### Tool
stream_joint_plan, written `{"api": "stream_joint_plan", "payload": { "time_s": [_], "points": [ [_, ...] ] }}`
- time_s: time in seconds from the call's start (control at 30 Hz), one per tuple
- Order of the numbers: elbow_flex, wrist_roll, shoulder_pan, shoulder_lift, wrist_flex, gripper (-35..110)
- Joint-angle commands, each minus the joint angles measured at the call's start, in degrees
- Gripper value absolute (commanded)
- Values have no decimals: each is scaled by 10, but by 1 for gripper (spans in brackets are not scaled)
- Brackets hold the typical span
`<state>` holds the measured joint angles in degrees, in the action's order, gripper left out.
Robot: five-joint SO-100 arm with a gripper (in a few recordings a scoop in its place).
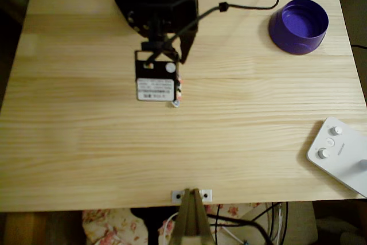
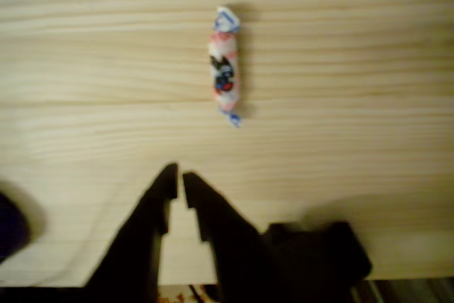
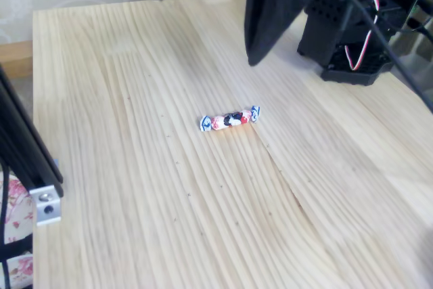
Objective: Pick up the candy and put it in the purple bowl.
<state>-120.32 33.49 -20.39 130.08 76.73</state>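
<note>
Gripper [image 2: 178, 179] hovering above the table [image 3: 135, 187], jaws nearly closed with a thin gap, nothing held. Candy [image 2: 225, 67] lying flat just ahead of the tips, slightly right in the wrist view. Open wider, centre over its middle, straddle across the slim body, then descend. Purple bowl [image 1: 299, 26] well apart, empty.

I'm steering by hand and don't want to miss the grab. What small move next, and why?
Probably open the tool and ease it forward over the candy: the tips sit nearly closed, short of it, and the candy lies untouched on the table.
</note>
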Motion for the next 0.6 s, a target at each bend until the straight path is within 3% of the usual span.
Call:
{"api": "stream_joint_plan", "payload": {
  "time_s": [0.0, 0.57],
  "points": [
    [50, 43, -20, -11, -32, -1],
    [10, 47, -8, -96, -85, 6]
  ]
}}
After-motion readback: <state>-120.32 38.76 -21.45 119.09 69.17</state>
